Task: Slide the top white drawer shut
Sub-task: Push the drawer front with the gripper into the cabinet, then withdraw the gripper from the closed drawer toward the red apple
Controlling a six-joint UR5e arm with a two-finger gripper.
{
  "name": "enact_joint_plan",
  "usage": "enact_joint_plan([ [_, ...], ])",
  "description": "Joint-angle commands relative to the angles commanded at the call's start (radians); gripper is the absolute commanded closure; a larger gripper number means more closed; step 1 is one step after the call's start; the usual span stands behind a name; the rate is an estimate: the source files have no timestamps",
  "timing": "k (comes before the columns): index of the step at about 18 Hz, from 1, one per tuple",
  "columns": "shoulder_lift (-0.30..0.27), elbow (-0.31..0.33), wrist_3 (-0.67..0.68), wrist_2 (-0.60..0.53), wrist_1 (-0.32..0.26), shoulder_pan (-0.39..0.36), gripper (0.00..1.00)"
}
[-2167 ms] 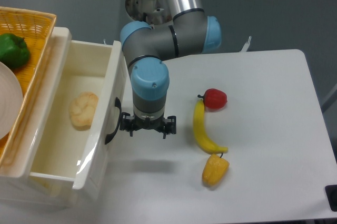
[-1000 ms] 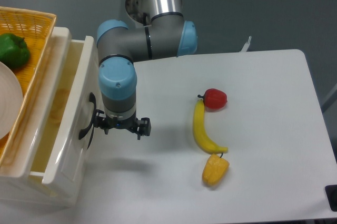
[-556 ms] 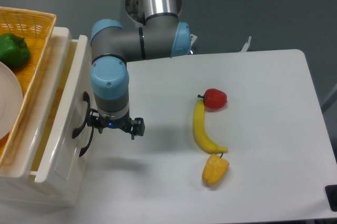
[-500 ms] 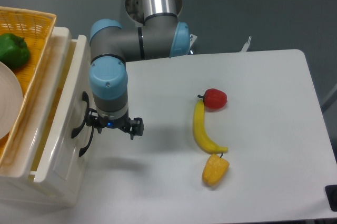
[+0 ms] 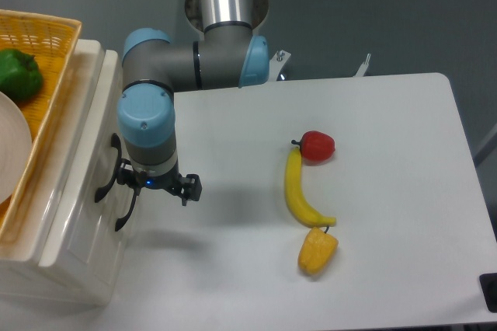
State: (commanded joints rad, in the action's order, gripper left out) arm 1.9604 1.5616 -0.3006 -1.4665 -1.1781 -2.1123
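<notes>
Where the arm's blue-capped wrist points straight down, we see the gripper (image 5: pixel 155 184) hanging just beside the cabinet (image 5: pixel 46 269) front, its two dark fingers spread wide with nothing between them. Its left-hand finger sits right at the black curved handle (image 5: pixel 105 179) of the top white drawer (image 5: pixel 81 168); we cannot tell whether finger and handle actually touch. The drawer itself lies pushed in nearly flush with the cabinet, its panelled cream front facing the gripper and only a thin strip of its rim showing along the cabinet's top edge. Just below that handle, lower on the cabinet front, we see a second black handle (image 5: pixel 124 210) belonging to the lower drawer.

On top of the cabinet stands a yellow woven basket (image 5: pixel 54 74), and in it lie a green pepper (image 5: pixel 19 74) and part of a white plate (image 5: pixel 12 156).

Well away from the cabinet, across the white surface (image 5: pixel 388 191), we find a red pepper (image 5: pixel 317 145), a banana (image 5: pixel 299 191) touching it and running toward the near edge, and a yellow pepper (image 5: pixel 317 251) at the banana's near tip.
</notes>
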Motion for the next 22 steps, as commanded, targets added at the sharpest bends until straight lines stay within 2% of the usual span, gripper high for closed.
enact_joint_plan([
  [6, 0.000, -0.008, -0.012, -0.002, 0.000, -0.024, 0.00],
  [11, -0.009, -0.014, -0.060, -0.003, 0.002, -0.104, 0.00],
  [22, -0.012, -0.015, -0.379, -0.005, 0.002, -0.319, 0.00],
])
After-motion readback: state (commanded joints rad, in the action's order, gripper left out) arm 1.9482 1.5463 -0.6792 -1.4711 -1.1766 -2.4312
